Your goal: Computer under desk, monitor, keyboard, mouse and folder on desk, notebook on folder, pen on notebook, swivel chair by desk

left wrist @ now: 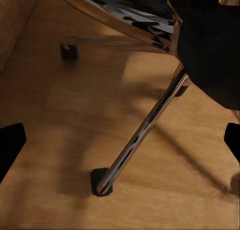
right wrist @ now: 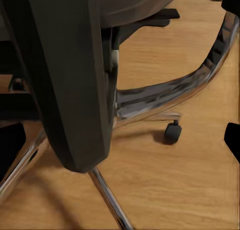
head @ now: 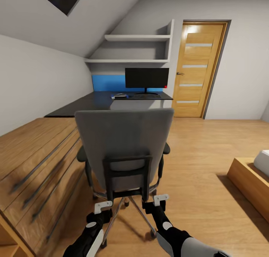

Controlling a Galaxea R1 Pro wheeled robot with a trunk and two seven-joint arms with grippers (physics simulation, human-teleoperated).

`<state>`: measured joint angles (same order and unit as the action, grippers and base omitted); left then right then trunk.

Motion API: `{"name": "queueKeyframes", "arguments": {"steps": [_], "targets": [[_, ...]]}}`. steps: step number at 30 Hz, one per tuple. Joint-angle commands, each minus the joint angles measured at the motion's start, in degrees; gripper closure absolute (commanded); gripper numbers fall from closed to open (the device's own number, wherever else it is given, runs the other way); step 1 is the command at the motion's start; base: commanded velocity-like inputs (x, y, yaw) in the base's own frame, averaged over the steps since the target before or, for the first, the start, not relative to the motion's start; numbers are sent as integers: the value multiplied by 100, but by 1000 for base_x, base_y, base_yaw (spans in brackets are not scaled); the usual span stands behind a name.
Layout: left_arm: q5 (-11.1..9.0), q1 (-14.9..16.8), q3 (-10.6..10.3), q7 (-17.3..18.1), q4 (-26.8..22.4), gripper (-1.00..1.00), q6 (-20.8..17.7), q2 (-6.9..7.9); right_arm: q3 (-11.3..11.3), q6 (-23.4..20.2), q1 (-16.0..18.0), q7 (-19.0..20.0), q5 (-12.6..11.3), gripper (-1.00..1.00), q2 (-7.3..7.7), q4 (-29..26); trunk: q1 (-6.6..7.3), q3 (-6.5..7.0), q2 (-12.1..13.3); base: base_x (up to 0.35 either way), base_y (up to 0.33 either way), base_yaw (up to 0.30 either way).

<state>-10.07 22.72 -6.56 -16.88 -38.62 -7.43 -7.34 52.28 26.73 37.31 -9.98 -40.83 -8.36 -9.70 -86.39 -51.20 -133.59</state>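
The swivel chair (head: 123, 145) stands right in front of me with its grey back towards me, hiding the seat and the folder. Its chrome legs and castors fill the floor in the left wrist view (left wrist: 142, 132) and the right wrist view (right wrist: 172, 132). My left gripper (head: 102, 206) and right gripper (head: 160, 200) hang open and empty just behind the chair's base, one on each side. Beyond the chair the monitor (head: 146, 78) stands on the black desk (head: 93, 102). Small flat items (head: 120, 96) lie left of it, too small to tell apart.
Light wooden low cabinets (head: 33, 163) run along the left wall up to the desk. A wooden door (head: 198, 70) is at the back right, and a bed corner (head: 254, 178) at the right. Open wooden floor (head: 201, 145) lies right of the chair.
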Motion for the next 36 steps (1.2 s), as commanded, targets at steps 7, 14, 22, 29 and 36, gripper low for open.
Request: {"name": "queueKeyframes", "arguments": {"steps": [7, 14, 22, 29, 36], "targets": [[-13, 5, -30, -43, -23, -100, -22, 5, 18, 17, 4, -48, -39, -100, 1, 11, -1, -5, -2, 291, -148, -97], [-13, 5, -30, -40, -30, -100, -22, 10, 19, 17, 4, -48, -39, -100, 1, 12, -1, -5, -2, 320, -11, -172], [-13, 5, -30, -43, -32, -100, -22, 13, 14, 17, 4, -48, -39, -100, 3, 20, -1, -5, -2, 323, 0, -74], [-13, 5, -30, -43, -32, -100, -22, 13, 16, 17, 4, -48, -39, -100, 1, 21, -1, -5, -2, 323, 0, -5], [-13, 5, -30, -43, -32, -100, -22, 15, 19, 17, 4, -48, -39, -100, 1, 21, -1, -5, -2, 324, 0, 0]]}}
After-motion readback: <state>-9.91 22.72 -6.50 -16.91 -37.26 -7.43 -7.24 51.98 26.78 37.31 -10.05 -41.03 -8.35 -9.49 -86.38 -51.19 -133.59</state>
